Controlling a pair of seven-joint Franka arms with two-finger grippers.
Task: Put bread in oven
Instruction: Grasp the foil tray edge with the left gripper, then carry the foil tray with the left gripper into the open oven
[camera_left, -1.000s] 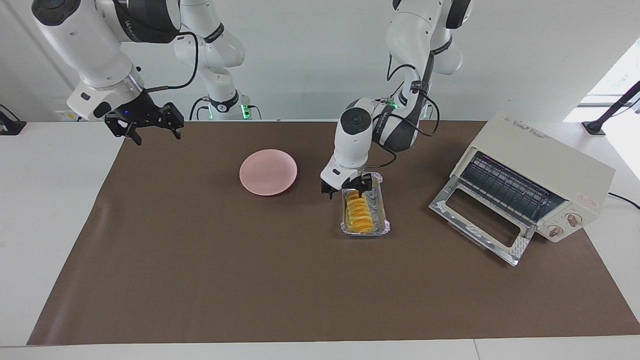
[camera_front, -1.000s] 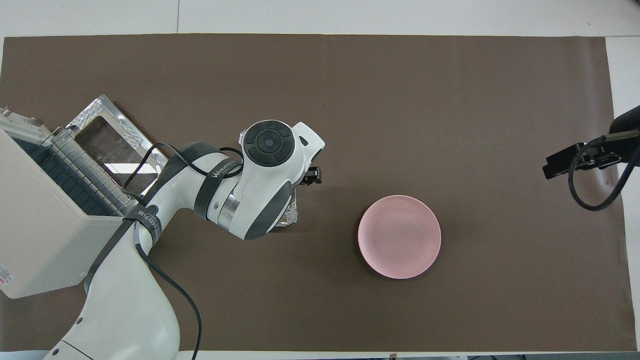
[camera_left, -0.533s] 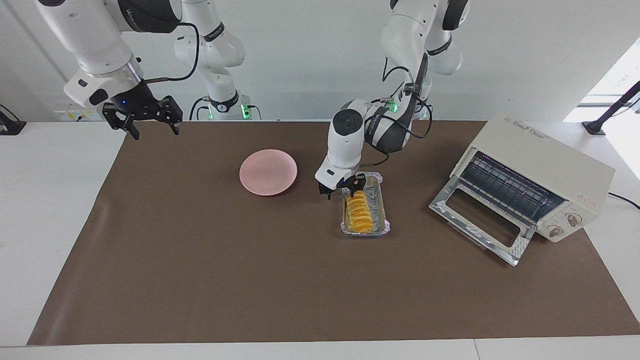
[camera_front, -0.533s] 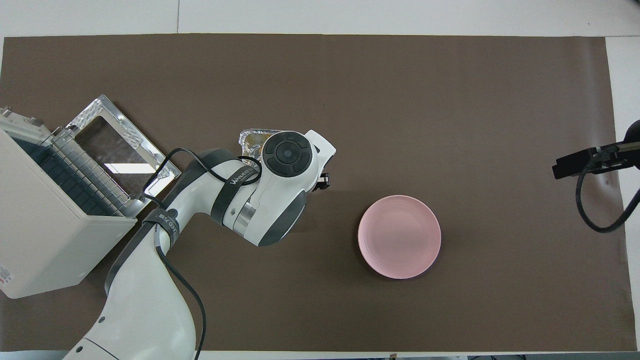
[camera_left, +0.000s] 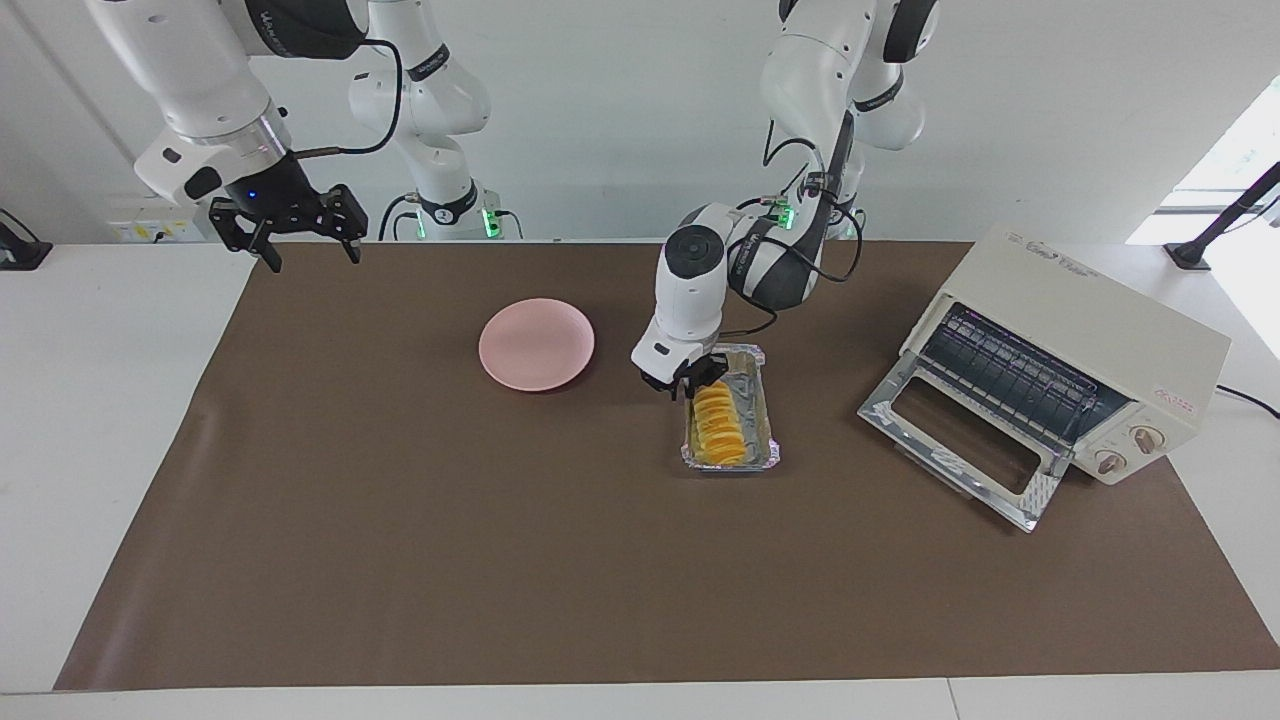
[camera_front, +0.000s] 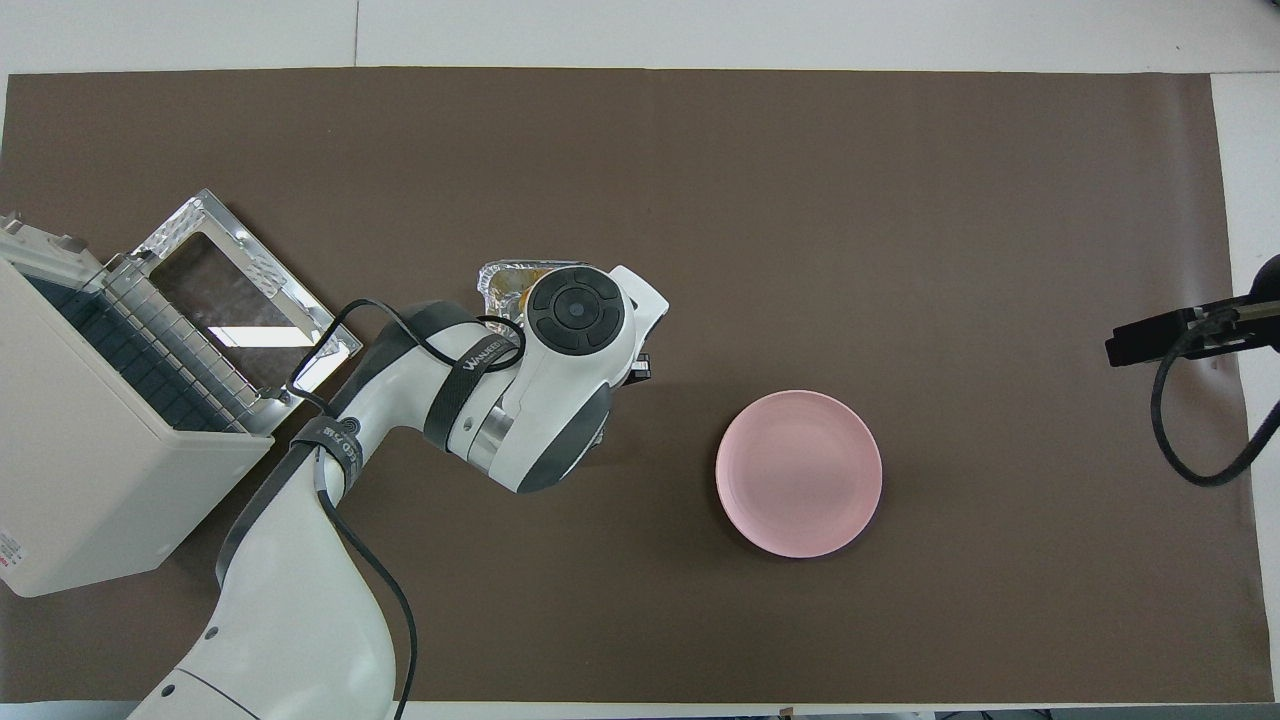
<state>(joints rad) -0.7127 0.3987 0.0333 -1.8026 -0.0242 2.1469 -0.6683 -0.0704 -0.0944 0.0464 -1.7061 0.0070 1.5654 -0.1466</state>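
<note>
The golden ridged bread (camera_left: 716, 425) lies in a crinkled foil tray (camera_left: 762, 415) mid-table. My left gripper (camera_left: 690, 383) is down at the tray's end nearer to the robots, at the corner toward the right arm's end, touching or just over the rim. In the overhead view the left arm's wrist covers the gripper and most of the tray (camera_front: 505, 275). The cream oven (camera_left: 1080, 320) stands at the left arm's end with its glass door (camera_left: 960, 440) folded down and the wire rack showing. My right gripper (camera_left: 308, 252) is open, raised over the table's edge at the right arm's end.
A round pink plate (camera_left: 537, 343) sits beside the tray, toward the right arm's end; it also shows in the overhead view (camera_front: 798, 473). The oven (camera_front: 90, 460) and its open door (camera_front: 240, 290) fill the left arm's end of the brown mat.
My left gripper has come down and settled at the tray's near corner. My right gripper has risen and drawn back toward the robots.
</note>
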